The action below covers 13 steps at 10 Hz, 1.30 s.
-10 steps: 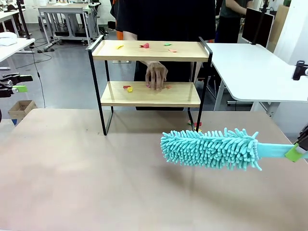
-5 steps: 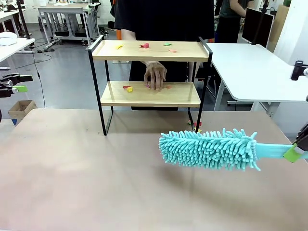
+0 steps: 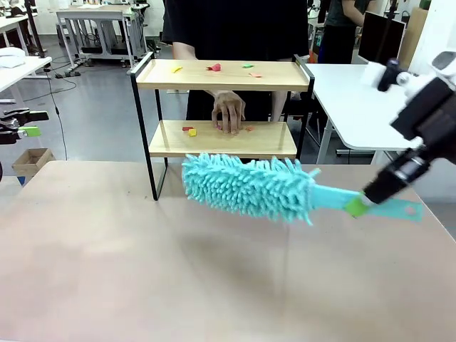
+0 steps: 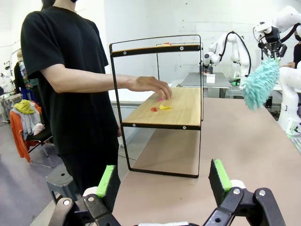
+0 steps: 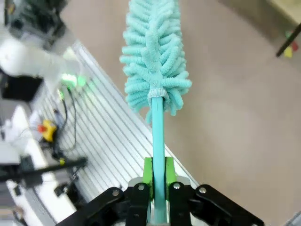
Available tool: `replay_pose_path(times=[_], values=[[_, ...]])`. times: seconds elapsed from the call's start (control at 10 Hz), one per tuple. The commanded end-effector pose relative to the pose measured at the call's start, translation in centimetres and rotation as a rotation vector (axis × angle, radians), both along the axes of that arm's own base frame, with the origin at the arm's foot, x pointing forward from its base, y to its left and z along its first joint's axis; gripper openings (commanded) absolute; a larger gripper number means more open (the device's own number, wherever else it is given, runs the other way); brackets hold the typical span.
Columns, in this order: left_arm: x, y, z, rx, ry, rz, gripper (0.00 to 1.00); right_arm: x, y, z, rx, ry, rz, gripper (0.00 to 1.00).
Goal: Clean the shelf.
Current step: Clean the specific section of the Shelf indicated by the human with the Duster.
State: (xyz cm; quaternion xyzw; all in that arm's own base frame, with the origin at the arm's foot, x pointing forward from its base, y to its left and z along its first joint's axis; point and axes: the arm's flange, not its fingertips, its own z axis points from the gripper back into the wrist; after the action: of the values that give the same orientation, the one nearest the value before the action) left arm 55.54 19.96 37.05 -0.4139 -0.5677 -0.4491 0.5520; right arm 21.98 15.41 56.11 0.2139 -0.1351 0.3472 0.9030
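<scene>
The shelf [image 3: 274, 75] stands at the table's far side, with small coloured paper scraps [image 3: 214, 68] on its top board and more on the lower board [image 3: 267, 146]. A person's hand [image 3: 230, 112] rests on the lower board. My right gripper [image 3: 360, 206] is shut on the handle of a teal fluffy duster [image 3: 246, 187], whose head hangs tilted just in front of the lower board. The right wrist view has the gripper [image 5: 158, 176] clamping the handle, the duster head [image 5: 153, 56] beyond. My left gripper [image 4: 164, 181] is open and holds nothing, left of the shelf [image 4: 162, 106].
A person in black stands behind the shelf. A white table [image 3: 370, 107] sits at the right, beyond the brown table [image 3: 142, 271]. A cardboard box [image 3: 32, 160] lies on the floor at the left. Coloured bits [image 5: 289, 41] lie by a shelf leg.
The right arm has risen and swung the duster up and to the left, from low over the table to just before the shelf's lower board. The person's hand and left gripper stayed put.
</scene>
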Motion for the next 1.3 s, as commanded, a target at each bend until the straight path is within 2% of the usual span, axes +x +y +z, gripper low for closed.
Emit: replay_pose_path(times=[0.0, 0.1, 0.4, 0.6, 0.7, 1.1, 1.2], values=[[-0.2, 0.0, 0.3, -0.001, -0.005, 0.001, 1.00, 0.6, 3.6, -1.8, 0.063, -0.089, -0.134, 0.13], [-0.2, 0.0, 0.3, -0.001, -0.005, 0.001, 1.00, 1.4, 5.5, -2.4, 0.067, -0.119, -0.189, 0.13], [-0.2, 0.0, 0.3, -0.001, -0.005, 0.001, 1.00, 4.6, 10.0, -3.4, 0.127, -0.116, -0.258, 0.13], [-0.2, 0.0, 0.3, -0.001, -0.005, 0.001, 1.00, 6.1, 12.1, -4.2, 0.117, -0.072, -0.293, 0.13], [-0.2, 0.0, 0.3, -0.001, -0.005, 0.001, 1.00, 4.4, 9.7, -3.5, 0.096, -0.112, -0.234, 0.13], [-0.2, 0.0, 0.3, -0.001, -0.005, 0.001, 1.00, 5.1, 10.3, -4.0, 0.091, -0.107, -0.227, 0.13], [-0.2, 0.0, 0.3, -0.001, -0.005, 0.001, 1.00, 5.8, 11.2, -3.9, 0.152, -0.129, -0.244, 0.13]])
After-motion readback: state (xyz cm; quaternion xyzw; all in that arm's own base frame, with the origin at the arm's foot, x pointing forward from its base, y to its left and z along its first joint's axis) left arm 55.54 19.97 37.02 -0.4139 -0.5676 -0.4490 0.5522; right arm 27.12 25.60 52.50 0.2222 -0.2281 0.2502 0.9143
